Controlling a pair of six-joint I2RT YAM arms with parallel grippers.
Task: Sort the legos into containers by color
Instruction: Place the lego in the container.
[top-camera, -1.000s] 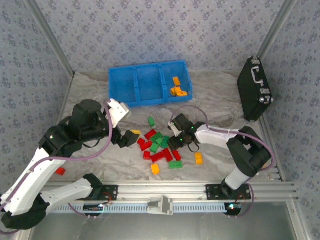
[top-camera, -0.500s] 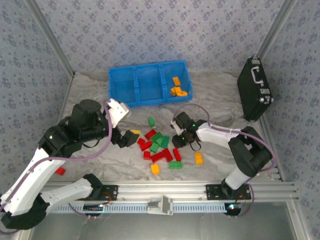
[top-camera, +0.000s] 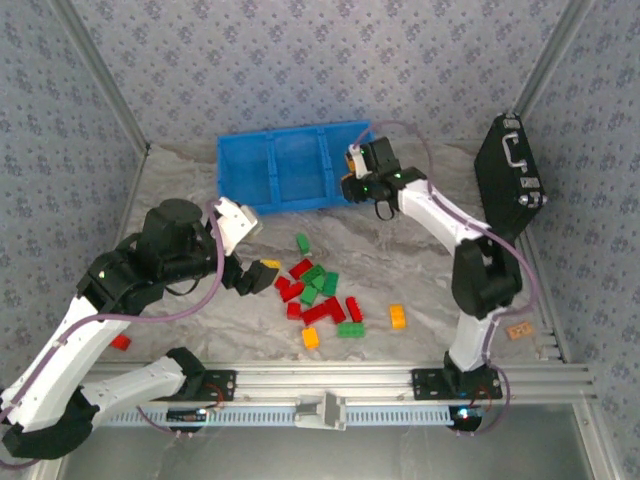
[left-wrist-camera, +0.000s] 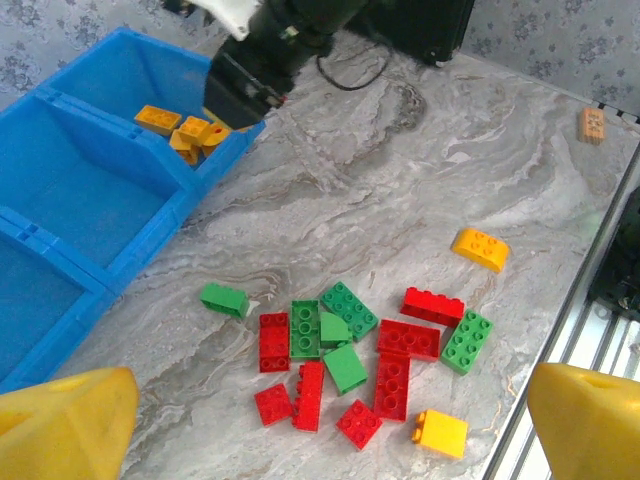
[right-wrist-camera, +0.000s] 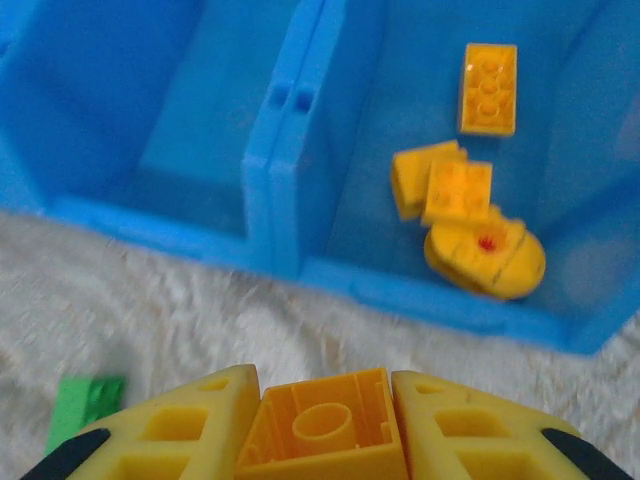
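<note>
Clearly, right claw (right-wrist-camera: 322, 388) pinches an orange brick (right-wrist-camera: 322, 432) — its lower edge (frame-cropped) unseen.

No text, label, brand or number is legible anywhere.

My right gripper (top-camera: 352, 183) hovers at the near right corner of the blue tray (top-camera: 270, 170). My left gripper (top-camera: 261, 273) hangs beside red, green and orange bricks (top-camera: 320, 295) scattered on the worktop (top-camera: 430, 250).
</note>
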